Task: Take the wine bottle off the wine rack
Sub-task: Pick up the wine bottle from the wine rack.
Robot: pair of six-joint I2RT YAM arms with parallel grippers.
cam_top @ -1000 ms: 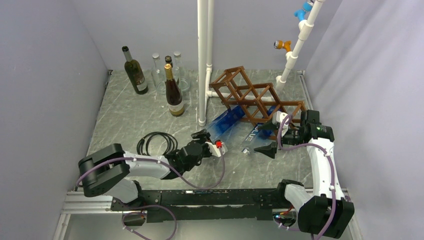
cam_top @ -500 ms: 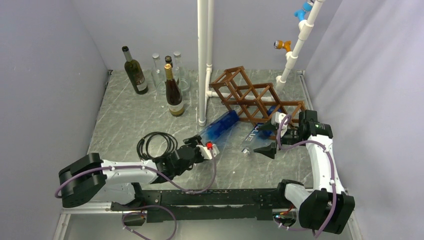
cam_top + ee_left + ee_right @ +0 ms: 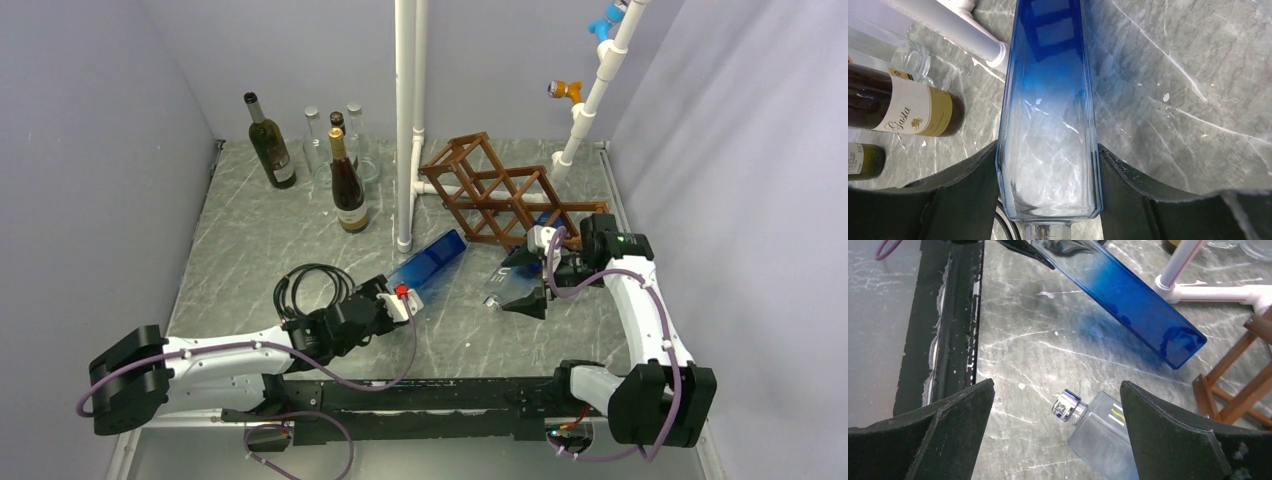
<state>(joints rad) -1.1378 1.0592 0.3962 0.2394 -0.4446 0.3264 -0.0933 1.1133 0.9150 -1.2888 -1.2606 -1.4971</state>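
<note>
Blue wine bottle (image 3: 428, 262): square-sided glass with flat faces and sharp edges, deep blue at the base and fading to near-clear at the shoulder. It is out of the wine rack, lying slantwise over the table between the left arm and the white pipe's foot. Whether its base touches the table I cannot tell.
Left gripper (image 3: 397, 297): half closed, its dark fingers (image 3: 968, 195) pressed to two opposite flat faces of the blue wine bottle at the shoulder, just above the neck.
Wine rack (image 3: 505, 195): thin brown wooden bars joined into an open lattice of diamond cells. It stands at the back right, just beside the blue wine bottle's base but apart from it.
Pale bottle (image 3: 1103, 435): frosted, faintly blue glass with flat sides, lying on the table. Its short neck carries a ribbed, shiny cap (image 3: 1066, 406) that points away from the rack. Its far end reaches the rack's lowest bars, and I cannot tell if it sits in a cell.
Right gripper (image 3: 522, 283): spread wide, holding nothing, one black wedge-shaped finger on each side of the pale bottle without touching it.
Table (image 3: 250, 240): smooth grey-green, marble-like surface with white veins.
White pipe (image 3: 408, 120): round, matte plastic upright with a flanged foot.
Standing bottles (image 3: 347, 185): dark and clear round glass, grouped upright at the back left.
Cable (image 3: 312, 285): black, round, coiled flat beside the left arm.
</note>
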